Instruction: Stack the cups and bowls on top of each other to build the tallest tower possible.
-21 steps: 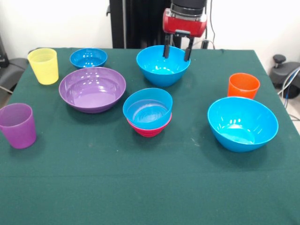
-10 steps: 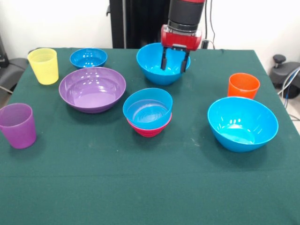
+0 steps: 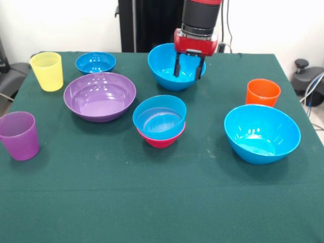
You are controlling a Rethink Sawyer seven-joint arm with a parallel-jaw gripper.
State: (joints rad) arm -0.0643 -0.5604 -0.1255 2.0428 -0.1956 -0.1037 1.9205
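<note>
The gripper [image 3: 188, 70] hung low over the far blue bowl [image 3: 167, 68], its 2 dark fingers reaching down at the bowl's right side. One finger sat inside the bowl and the other at or just outside the rim, so they appeared to straddle the wall, with a narrow gap between them; whether they actually pressed on the rim could not be told. That bowl looked tipped slightly, its left rim higher than the right.

Near the middle of the green table [image 3: 152, 202] stood the only stack so far: a medium blue bowl [image 3: 159, 116] nested in a magenta bowl [image 3: 161, 139], of which just the lower edge showed beneath it. To the left of that stack, close by, lay the wide shallow purple bowl [image 3: 99, 95], upright and alone. Behind it sat a small blue bowl [image 3: 95, 62], and beside that, toward the left edge, the translucent yellow cup [image 3: 47, 71] stood upright. The translucent purple cup [image 3: 19, 135] stood apart at the left edge, nearer the camera.

On the right side, a large blue bowl [image 3: 262, 132] rested on the cloth, upright. The orange cup [image 3: 262, 92] stood upright just behind it, not touching it.
</note>
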